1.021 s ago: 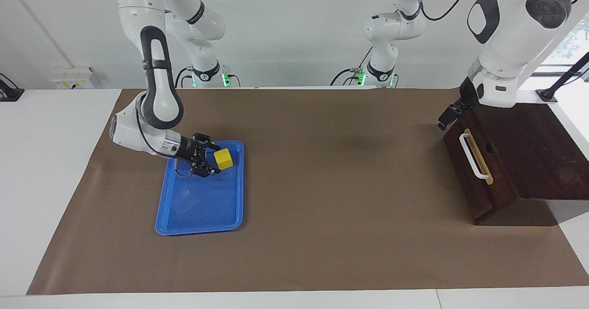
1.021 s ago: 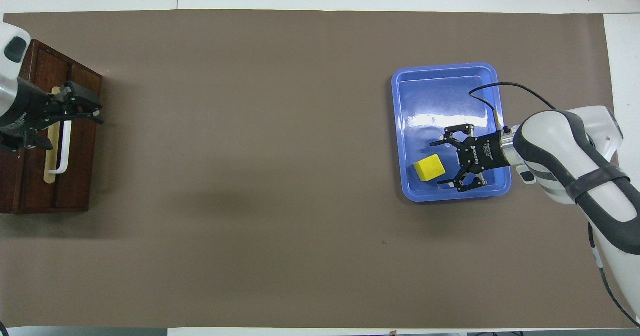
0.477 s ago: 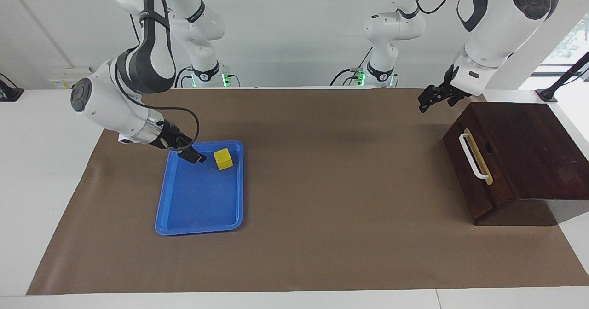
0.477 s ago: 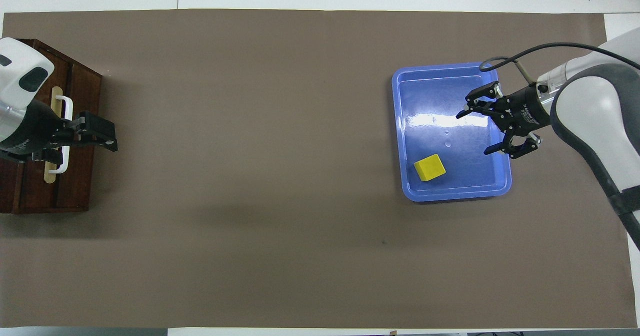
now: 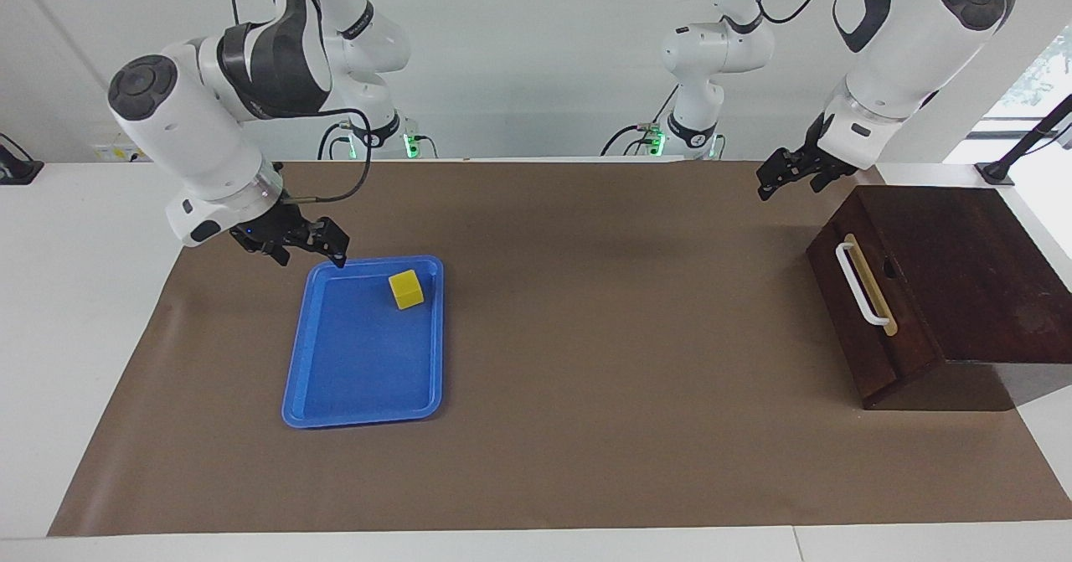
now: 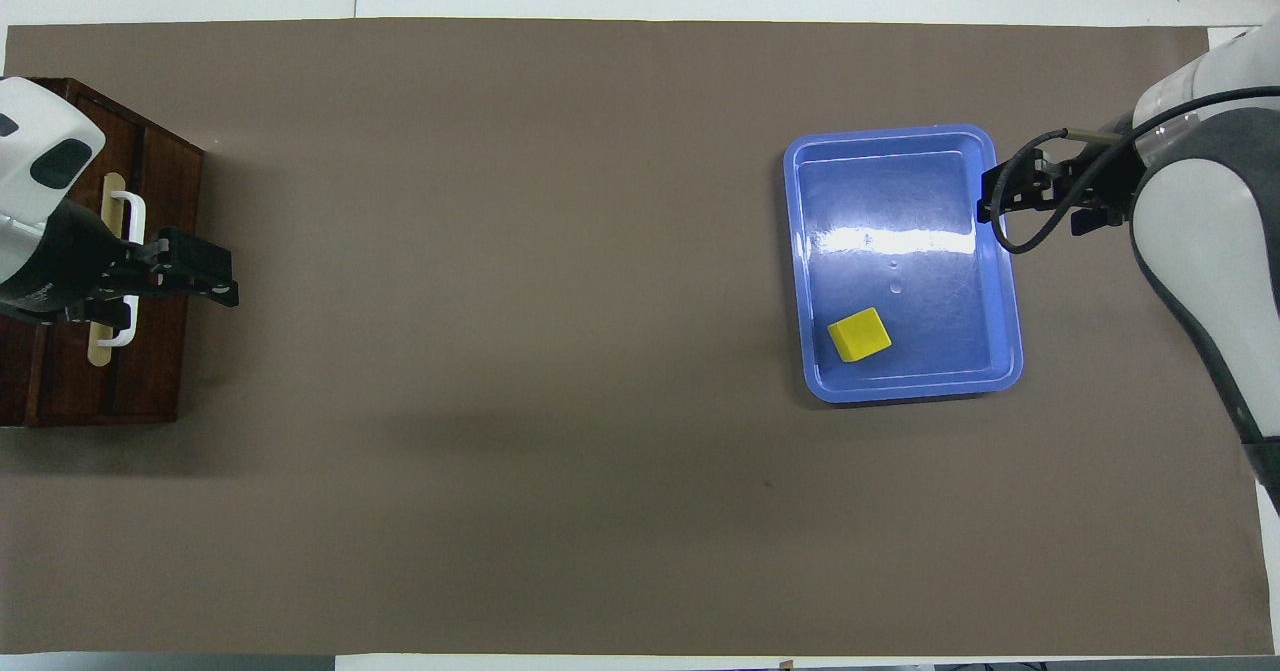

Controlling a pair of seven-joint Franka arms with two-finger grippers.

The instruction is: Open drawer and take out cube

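The yellow cube (image 5: 407, 289) lies in the blue tray (image 5: 360, 361), in the corner nearer to the robots; it also shows in the overhead view (image 6: 859, 334). My right gripper (image 5: 311, 254) is open and empty, raised over the tray's rim (image 6: 1000, 251) at the right arm's end, apart from the cube. The dark wood drawer (image 5: 854, 319) with its white bar handle (image 5: 863, 284) is shut, its inside hidden. My left gripper (image 5: 769, 187) is open and empty in the air beside the drawer's front (image 6: 160, 361), not touching the handle.
The drawer's dark wood cabinet (image 5: 963, 260) stands at the left arm's end of the brown mat (image 5: 628, 336). The blue tray (image 6: 900, 201) lies toward the right arm's end.
My right gripper has drawn up and away from the cube, which stays in the tray. My left gripper has shifted only a little and still hangs beside the drawer's front.
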